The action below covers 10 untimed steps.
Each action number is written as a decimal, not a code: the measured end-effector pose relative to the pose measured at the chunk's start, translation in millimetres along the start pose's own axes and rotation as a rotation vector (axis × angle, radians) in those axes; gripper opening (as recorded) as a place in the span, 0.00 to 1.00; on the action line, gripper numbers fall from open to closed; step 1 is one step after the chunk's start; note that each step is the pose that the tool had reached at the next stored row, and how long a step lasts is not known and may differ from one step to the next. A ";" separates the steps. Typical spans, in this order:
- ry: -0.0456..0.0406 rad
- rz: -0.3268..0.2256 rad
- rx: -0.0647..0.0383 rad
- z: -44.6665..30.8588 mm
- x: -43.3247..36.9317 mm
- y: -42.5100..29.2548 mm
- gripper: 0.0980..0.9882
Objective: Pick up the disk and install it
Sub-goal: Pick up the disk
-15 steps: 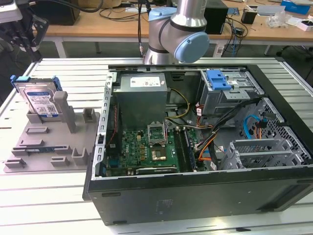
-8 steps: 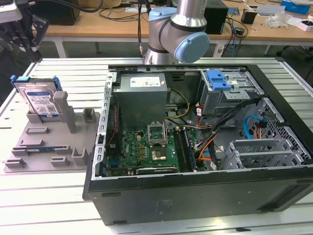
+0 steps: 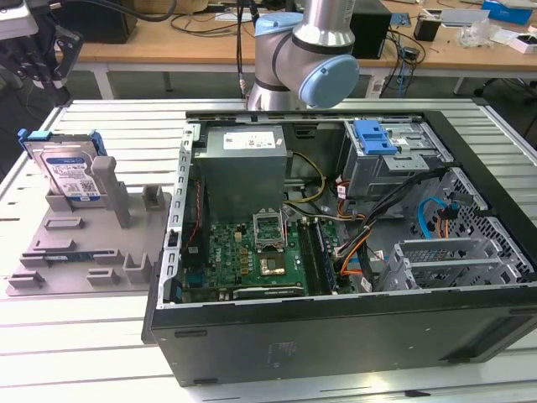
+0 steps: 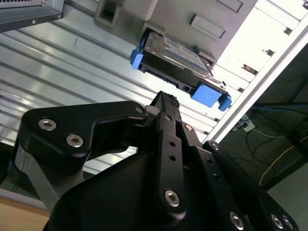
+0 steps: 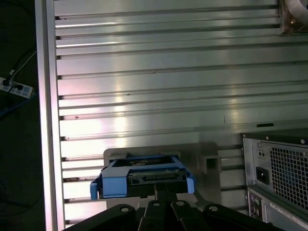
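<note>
Exterior view: disk (image 3: 71,172) on end, nine o'clock of case (image 3: 336,340), label showing; second wrist view: connector end faces my closed, empty gripper (image 4: 166,97).

You have the disk (image 3: 69,172) standing on edge in the holder (image 3: 80,248) on the table (image 3: 126,117), at the exterior view's left of the computer case (image 3: 336,348), whose drive cage (image 3: 382,172) carries the bracket (image 3: 374,137) on top.
</note>
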<state>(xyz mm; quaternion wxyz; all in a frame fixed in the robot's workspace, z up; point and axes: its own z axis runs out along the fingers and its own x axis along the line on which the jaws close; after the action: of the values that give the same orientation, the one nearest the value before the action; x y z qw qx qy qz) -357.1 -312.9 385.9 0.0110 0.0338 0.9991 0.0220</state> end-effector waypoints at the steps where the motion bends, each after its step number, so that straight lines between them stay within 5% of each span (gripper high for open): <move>1: 0.0002 0.000 0.000 0.0 -0.1 0.0 0.01; 5: 0.0027 0.000 0.000 0.4 -0.7 -0.3 0.01; 7: 0.0350 0.001 0.001 0.7 -1.0 -1.5 0.01; 10: 0.0528 0.001 -0.002 1.0 -1.1 -2.3 0.01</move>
<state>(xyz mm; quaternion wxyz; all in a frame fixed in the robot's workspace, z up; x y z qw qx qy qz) -356.1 -315.1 384.7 -0.0154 0.0338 0.9990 0.0239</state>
